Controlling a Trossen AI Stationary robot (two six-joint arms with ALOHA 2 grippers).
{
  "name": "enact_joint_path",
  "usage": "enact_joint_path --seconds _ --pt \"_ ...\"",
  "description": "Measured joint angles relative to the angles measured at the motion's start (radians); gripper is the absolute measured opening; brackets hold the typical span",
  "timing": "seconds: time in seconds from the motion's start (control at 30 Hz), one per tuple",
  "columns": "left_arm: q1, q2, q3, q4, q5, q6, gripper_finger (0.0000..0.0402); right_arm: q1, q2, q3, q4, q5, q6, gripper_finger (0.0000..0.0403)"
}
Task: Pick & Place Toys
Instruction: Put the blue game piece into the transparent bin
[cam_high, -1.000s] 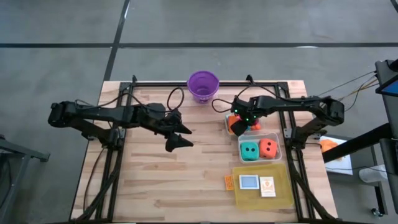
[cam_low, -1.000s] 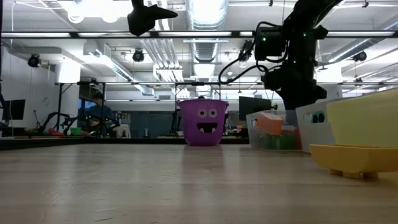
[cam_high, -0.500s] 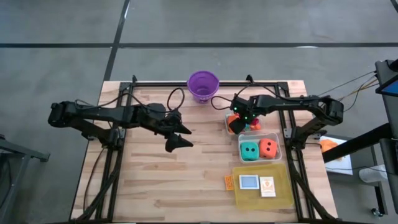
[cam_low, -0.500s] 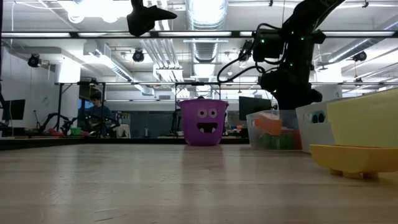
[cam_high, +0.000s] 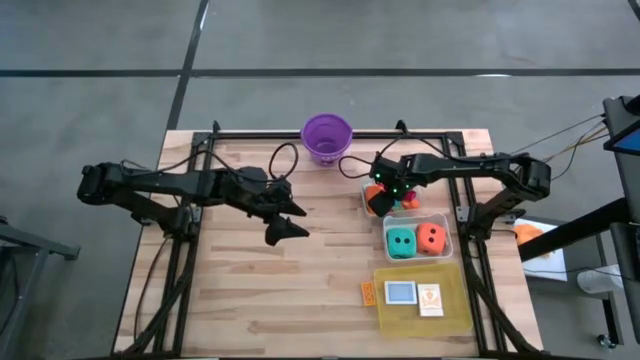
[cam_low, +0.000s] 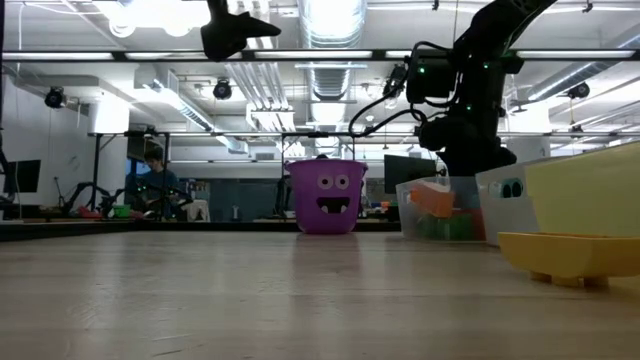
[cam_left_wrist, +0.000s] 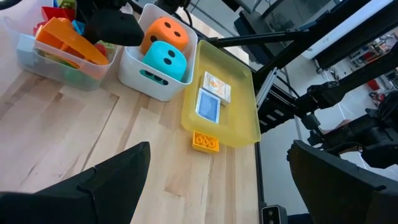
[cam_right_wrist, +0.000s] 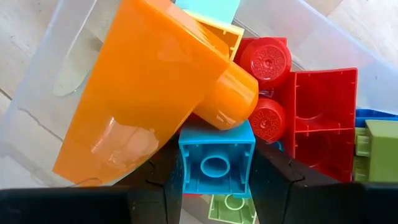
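Observation:
The toys fill a clear tub (cam_high: 372, 205) at the right: an orange wedge (cam_right_wrist: 143, 93), red blocks (cam_right_wrist: 311, 112), a green one (cam_right_wrist: 376, 149) and a blue block (cam_right_wrist: 214, 163). My right gripper (cam_right_wrist: 216, 180) reaches down into this tub and is shut on the blue block. An orange and a teal die (cam_high: 416, 239) lie in a white tub. Cards (cam_high: 415, 296) lie on the yellow tray, and a small orange brick (cam_high: 368, 292) rests flat on the table. My left gripper (cam_high: 285, 218) hangs open high above the table's middle, with nothing between its fingers. My right gripper pinches the blue block by two opposite sides (cam_right_wrist: 186, 171) between its two fingers. The fingers come from above, pointing steeply down into the tub. The block lies hollow side up among the other blocks, with the orange wedge's peg (cam_right_wrist: 233, 99) over its far edge.
A purple bucket (cam_high: 327, 137) with a face stands at the table's far edge, middle. The yellow tray (cam_high: 455, 315) sits near the front right. Bare wood (cam_high: 250, 290) stretches across the left and near side. A person (cam_low: 155, 180) sits far off in the room behind.

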Motion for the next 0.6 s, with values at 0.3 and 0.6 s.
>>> enact_joint_path --seconds 0.3,0.6 --pt "0.0 0.0 0.0 -0.006 0.0 0.0 0.0371 0.0 -0.007 -0.002 0.002 0.0 -0.014 0.0128" --pt "0.0 0.0 0.0 -0.005 0.0 0.0 0.0371 0.001 -0.003 0.003 -0.009 -0.013 0.026 0.0247"
